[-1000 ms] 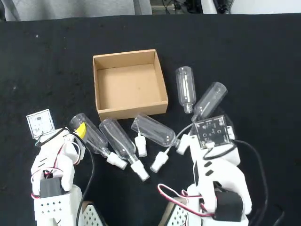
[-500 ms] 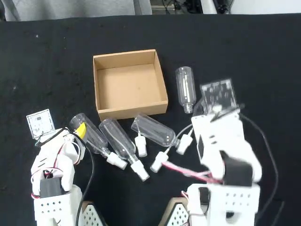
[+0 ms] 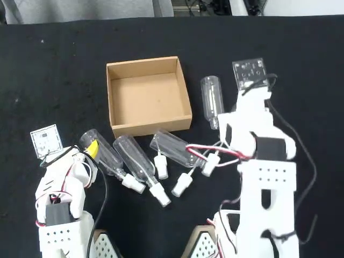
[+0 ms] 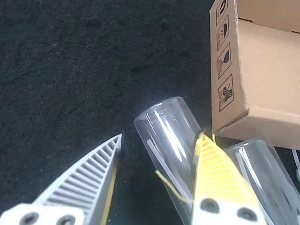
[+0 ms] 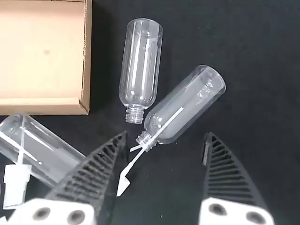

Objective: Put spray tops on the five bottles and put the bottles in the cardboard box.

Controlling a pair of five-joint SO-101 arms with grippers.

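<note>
Right gripper point(image 5: 164, 136) is held spread open over the slanting clear plastic bottle point(image 5: 185, 105) lying near the brown cardboard box point(image 5: 87, 56), presumably so its half-inserted white spray top point(image 5: 129, 168) can be seated

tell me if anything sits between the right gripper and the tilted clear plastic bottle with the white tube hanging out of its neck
Nothing visible does. The open right gripper hangs over the neck end of the tilted clear plastic bottle. Only its own white tube trails out near one finger. The topless clear bottle lies beside it, not between.
</note>
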